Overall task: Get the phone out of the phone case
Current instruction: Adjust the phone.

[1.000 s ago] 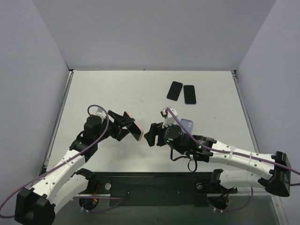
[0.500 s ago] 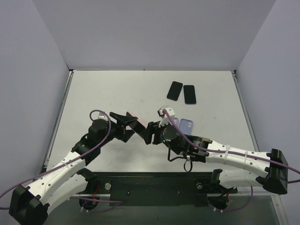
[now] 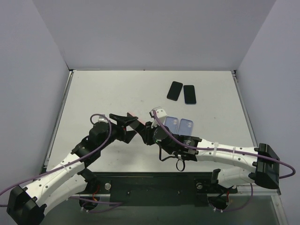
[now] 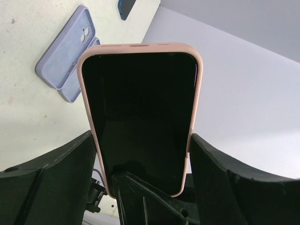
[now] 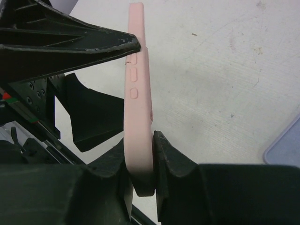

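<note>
The phone (image 4: 140, 108), black screen facing the left wrist camera, sits in a pale pink phone case (image 4: 140, 46). My left gripper (image 4: 142, 140) is shut across the case's two long sides and holds it above the table. In the right wrist view the case (image 5: 138, 89) shows edge-on, with side buttons. My right gripper (image 5: 140, 159) is shut on the case's lower end, one finger on each face. From above, the left gripper (image 3: 125, 123) and right gripper (image 3: 146, 131) meet over the phone (image 3: 136, 124) near the table's middle.
Two empty lavender cases (image 3: 172, 123) (image 3: 186, 124) lie just right of the grippers; both lavender cases show in the left wrist view. Two dark phones (image 3: 175, 90) (image 3: 189, 94) lie at the back right. The white table (image 3: 103, 93) is walled on three sides.
My right gripper has moved left to the phone and closed on the pink case's end. The left arm has carried the phone a little to the right, still gripped.
</note>
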